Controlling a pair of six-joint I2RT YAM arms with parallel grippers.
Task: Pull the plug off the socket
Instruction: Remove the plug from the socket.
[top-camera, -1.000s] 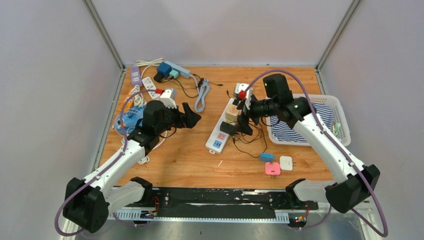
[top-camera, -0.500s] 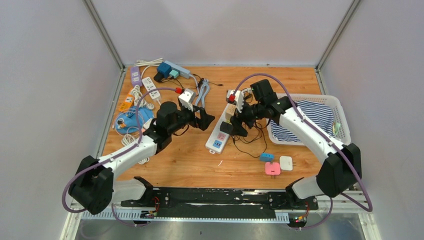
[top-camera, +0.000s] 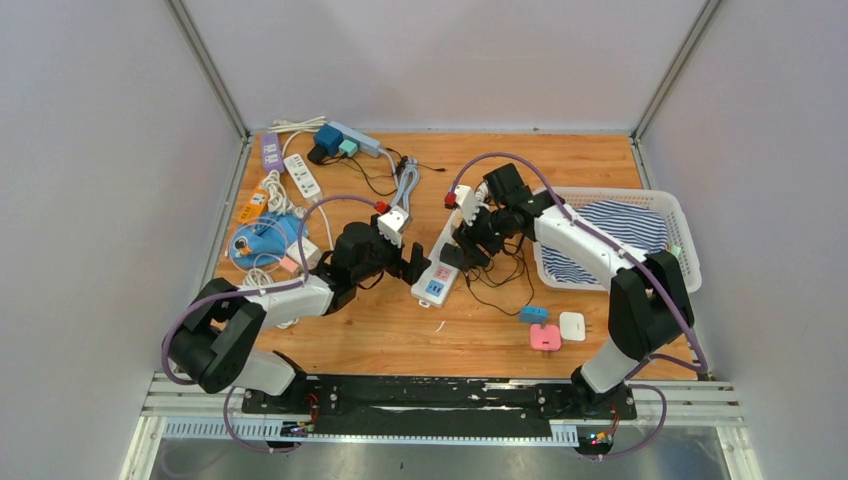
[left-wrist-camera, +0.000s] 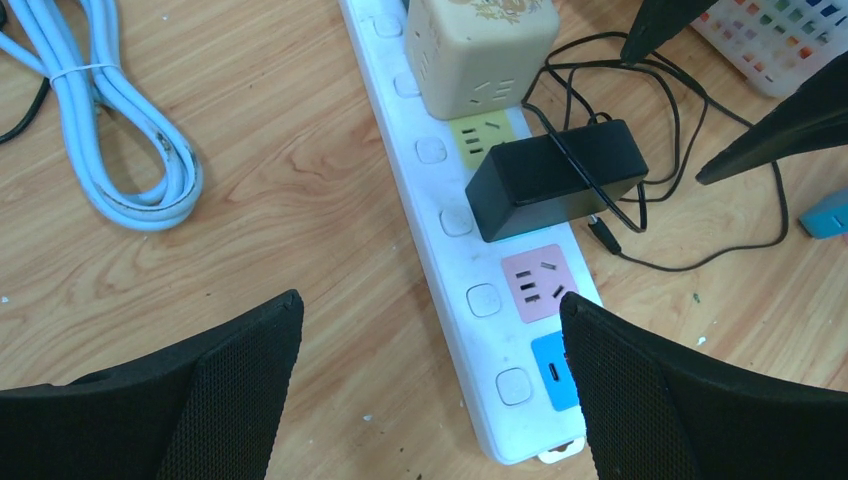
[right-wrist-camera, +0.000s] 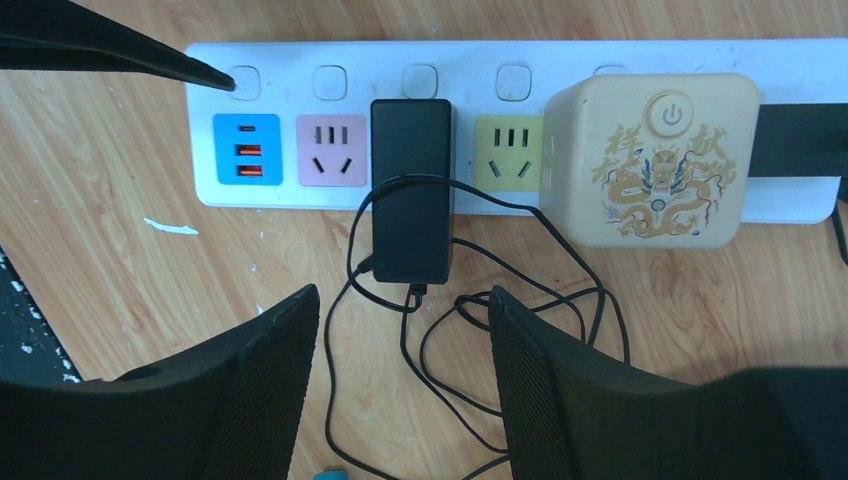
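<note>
A boxy black plug sits in the white power strip, apparently fully seated, its thin cord looped over it. The left fingers are spread wide; the right fingers stand apart, empty.

High view from behind, wrist views close over power strip (opposite sides)

The power strip lies between my left gripper and my right gripper. The plug sits on it, the cube adapter farther back. A basket stands right, a coiled cable left.
</note>
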